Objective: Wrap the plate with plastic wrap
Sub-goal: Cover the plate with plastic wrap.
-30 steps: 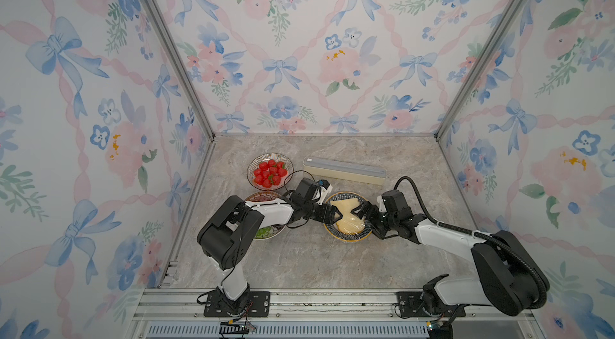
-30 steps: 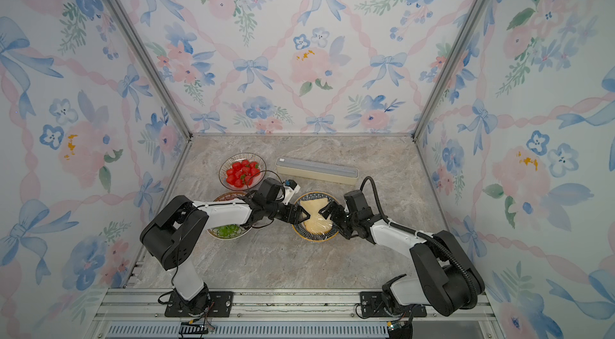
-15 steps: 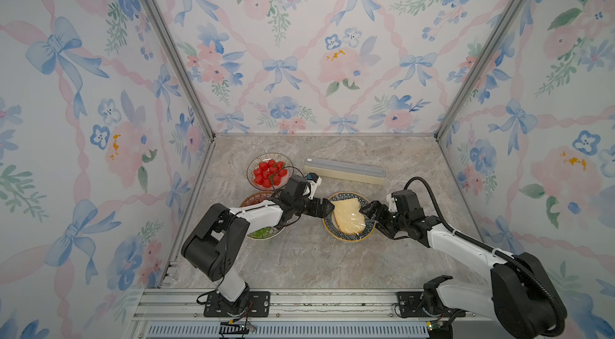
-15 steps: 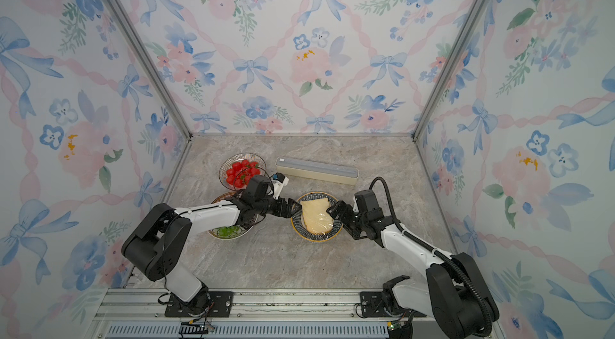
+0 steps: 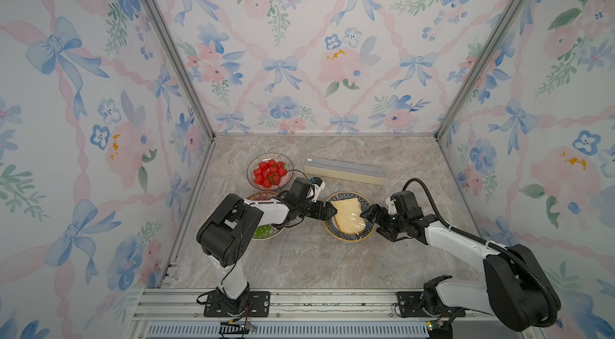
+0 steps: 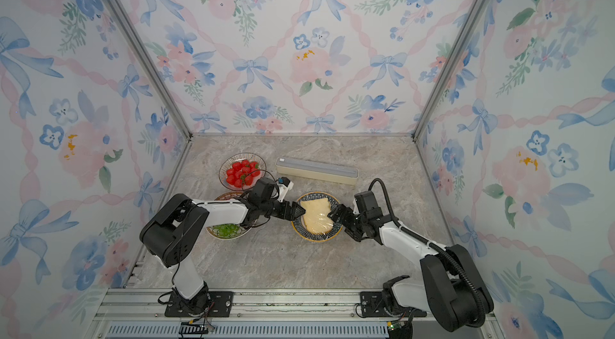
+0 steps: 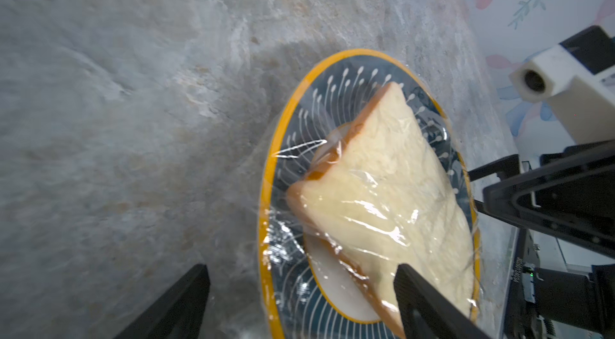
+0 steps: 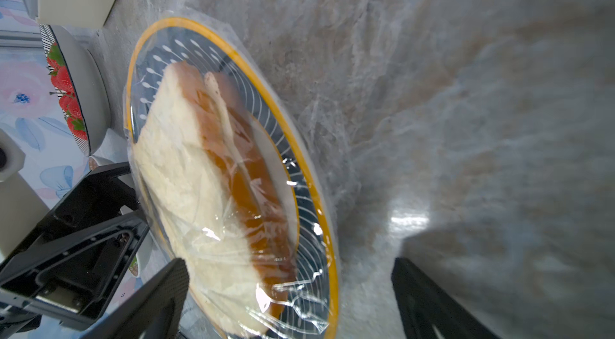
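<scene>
Tally on the marble tabletop [image 5: 299, 264]: robot parts and bread in pairs, dishes in a trio, the rest single.

Two arms, left arm [image 5: 266, 211] and right arm [image 5: 459, 237], with one gripper apiece: left gripper [image 5: 330, 212], right gripper [image 5: 371, 216]. Three dishes: one blue plate [image 5: 333, 231] with a yellow rim, one strawberry bowl [image 5: 251, 171], one bowl of green pieces [image 5: 258, 195] half hidden under the left arm. Two slices of bread [image 5: 347, 216]. One sheet of plastic wrap [image 7: 279, 247]. One long cream box [image 5: 344, 171]. Strawberries too tightly heaped for a sure count.
</scene>
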Robot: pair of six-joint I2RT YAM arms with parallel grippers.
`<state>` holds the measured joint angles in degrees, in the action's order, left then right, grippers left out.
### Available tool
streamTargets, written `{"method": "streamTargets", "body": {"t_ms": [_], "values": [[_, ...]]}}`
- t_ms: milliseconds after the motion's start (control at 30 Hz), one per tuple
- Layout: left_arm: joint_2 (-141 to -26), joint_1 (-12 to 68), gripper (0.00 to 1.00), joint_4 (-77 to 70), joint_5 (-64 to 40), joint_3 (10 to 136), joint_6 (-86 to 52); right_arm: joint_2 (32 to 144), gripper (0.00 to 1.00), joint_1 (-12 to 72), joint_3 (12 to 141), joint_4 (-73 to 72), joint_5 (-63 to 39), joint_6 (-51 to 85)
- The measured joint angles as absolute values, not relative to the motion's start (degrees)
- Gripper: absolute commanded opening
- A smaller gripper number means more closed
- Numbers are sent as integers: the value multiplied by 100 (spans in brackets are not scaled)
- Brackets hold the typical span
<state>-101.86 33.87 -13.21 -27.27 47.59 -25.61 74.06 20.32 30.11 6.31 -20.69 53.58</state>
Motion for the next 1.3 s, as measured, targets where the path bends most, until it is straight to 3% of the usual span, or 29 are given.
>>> {"method": "streamTargets", "body": {"t_ms": [467,767,1033,1167,1300], "values": [[-10248,3750,89,-1885,-3441,4550,-3691,7601,97,2047,2995,152,-2206,5520],[-10582,4049,90,-2224,-3374,4818,-3975,6305,97,1461,3262,2128,-1063,4556],[-9515,3642,90,-1680,-2362,4401,-3570,6654,97,3166,5137,3647,1120,3166],[-8311,3352,89,-1133,-1533,4226,-3098,7616,97,4195,6069,3933,2143,2554],[-7234,2462,90,-862,-934,3865,-2862,8833,97,5009,6997,4010,2801,1903]]}}
